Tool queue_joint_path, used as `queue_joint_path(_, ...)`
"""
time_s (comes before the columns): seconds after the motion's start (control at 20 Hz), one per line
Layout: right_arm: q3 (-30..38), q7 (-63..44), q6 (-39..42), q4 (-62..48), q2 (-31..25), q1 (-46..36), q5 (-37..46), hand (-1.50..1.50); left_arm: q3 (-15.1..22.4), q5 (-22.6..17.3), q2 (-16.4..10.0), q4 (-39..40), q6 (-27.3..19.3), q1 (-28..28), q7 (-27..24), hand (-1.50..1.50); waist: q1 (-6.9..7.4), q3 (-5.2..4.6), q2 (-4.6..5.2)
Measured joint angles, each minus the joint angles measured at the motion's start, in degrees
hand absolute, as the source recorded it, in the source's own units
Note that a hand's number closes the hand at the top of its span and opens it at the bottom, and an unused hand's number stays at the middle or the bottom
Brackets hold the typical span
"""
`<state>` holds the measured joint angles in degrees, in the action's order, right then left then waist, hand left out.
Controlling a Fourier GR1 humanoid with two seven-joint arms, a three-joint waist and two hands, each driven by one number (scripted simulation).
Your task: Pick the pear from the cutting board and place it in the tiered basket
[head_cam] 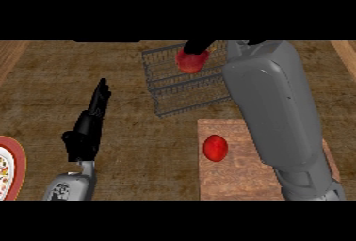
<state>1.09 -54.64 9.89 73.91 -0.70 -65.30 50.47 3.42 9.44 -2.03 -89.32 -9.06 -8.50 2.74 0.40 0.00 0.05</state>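
Observation:
A reddish pear [191,61] hangs over the upper tier of the grey wire tiered basket [182,89] at the back of the counter. My right hand [198,46] is curled over the pear's top, and most of the hand is out of view beyond the top edge. My grey right forearm [278,108] stretches from the lower right across the wooden cutting board [233,176]. My left hand [89,127] rests at the left, fingers straight and pointing away, holding nothing.
A second red fruit [215,148] lies on the cutting board, just left of my right forearm. A red-rimmed plate [17,164] with food shows at the left edge. Brown wooden counter lies between my left hand and the basket.

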Motion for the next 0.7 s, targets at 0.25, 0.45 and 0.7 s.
queue_joint_path(0.25,3.71,-2.43,-5.13,6.76,-0.8,2.77,1.41,-1.5,-0.04,0.17,0.09,-0.44,-0.24,0.15,0.81,0.0,-0.66,0.02,-0.26)
queue_joint_path(0.45,8.56,-3.75,-5.11,14.6,-3.21,7.65,-0.34,-1.5,0.31,0.87,0.57,-0.37,-1.08,1.81,-0.21,0.0,-1.36,0.03,-0.45)
queue_joint_path(0.7,16.44,-3.33,-3.26,27.05,-6.24,16.5,-7.51,-1.5,-0.36,0.24,0.16,-0.88,-0.76,2.57,-0.73,0.0,-2.14,0.07,-0.61)
